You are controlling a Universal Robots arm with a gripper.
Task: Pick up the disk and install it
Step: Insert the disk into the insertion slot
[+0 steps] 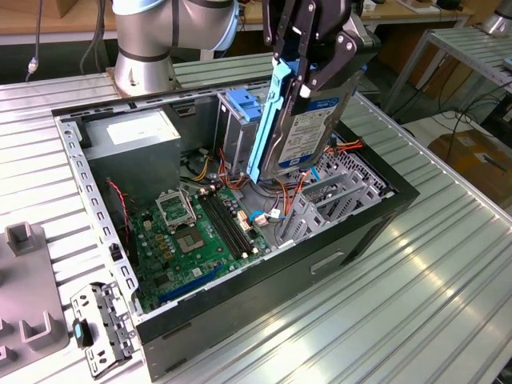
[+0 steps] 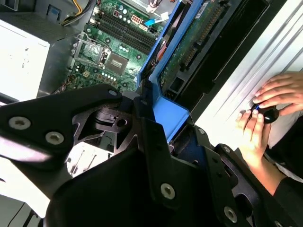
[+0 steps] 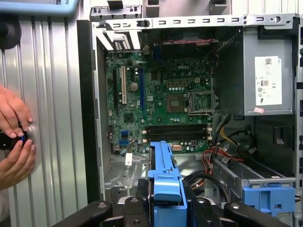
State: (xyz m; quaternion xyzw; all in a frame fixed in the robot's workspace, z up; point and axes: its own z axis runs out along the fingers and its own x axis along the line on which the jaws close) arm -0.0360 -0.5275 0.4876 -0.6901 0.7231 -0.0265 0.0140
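My gripper [image 1: 307, 70] is shut on the disk [image 1: 314, 120], a dark flat drive with a bright blue side rail [image 1: 266, 112]. In the exterior view the disk hangs upright on edge, tilted slightly, above the middle of the open computer case [image 1: 384, 210]. Its lower end is just over the cables beside the metal drive cage [image 1: 234, 132]. In the second wrist view the disk [image 2: 191, 40] shows its green circuit underside between the black fingers [image 2: 156, 156]. The first wrist view shows the disk's blue rail [image 3: 165, 172] end on, over the case floor.
The case holds a green motherboard [image 1: 192, 232], a grey power supply [image 1: 132, 148], red and orange cables [image 1: 280, 192] and a light blue latch plate [image 1: 244, 102] on the cage. A person's hands [image 3: 14, 142] rest on the table beside the case. A grey fixture [image 1: 24, 304] and a metal bracket [image 1: 100, 324] lie at the exterior view's left.
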